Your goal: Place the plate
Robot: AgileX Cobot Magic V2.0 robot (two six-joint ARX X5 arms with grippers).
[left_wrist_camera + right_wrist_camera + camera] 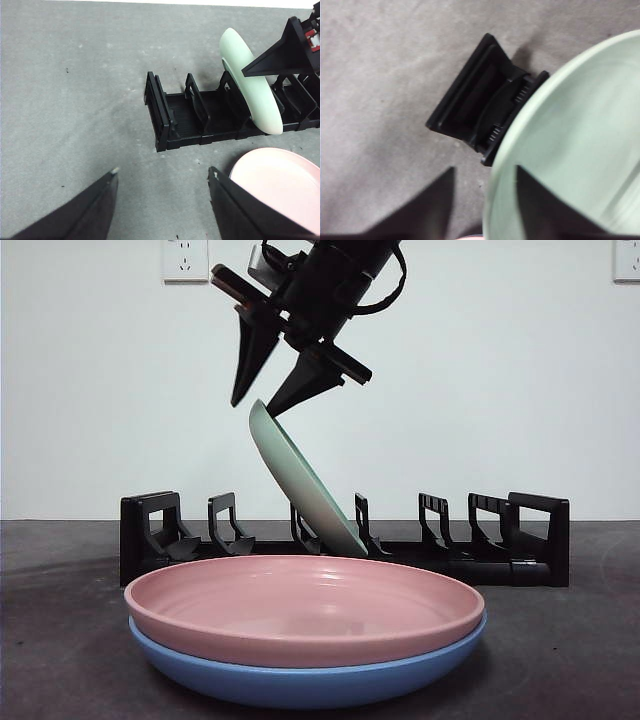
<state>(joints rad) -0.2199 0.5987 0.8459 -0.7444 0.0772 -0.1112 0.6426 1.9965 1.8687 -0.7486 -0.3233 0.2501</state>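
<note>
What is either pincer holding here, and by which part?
Nothing is gripped. The right pincer stands open astride the top rim of the green plate, which leans in the rack. The left pincer is open and empty.

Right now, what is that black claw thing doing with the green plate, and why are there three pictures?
It is a robot with two arms, and each arm ends in a gripper with two black jaws. One picture looks across the table from low down; the other two come from cameras on the arms' wrists. The right gripper is above the top edge of the green plate, with its jaws apart. The plate leans tilted in the black rack. The left gripper is open, holds nothing and waits over the grey table. In front of the rack a pink plate sits stacked in a blue plate.
</note>
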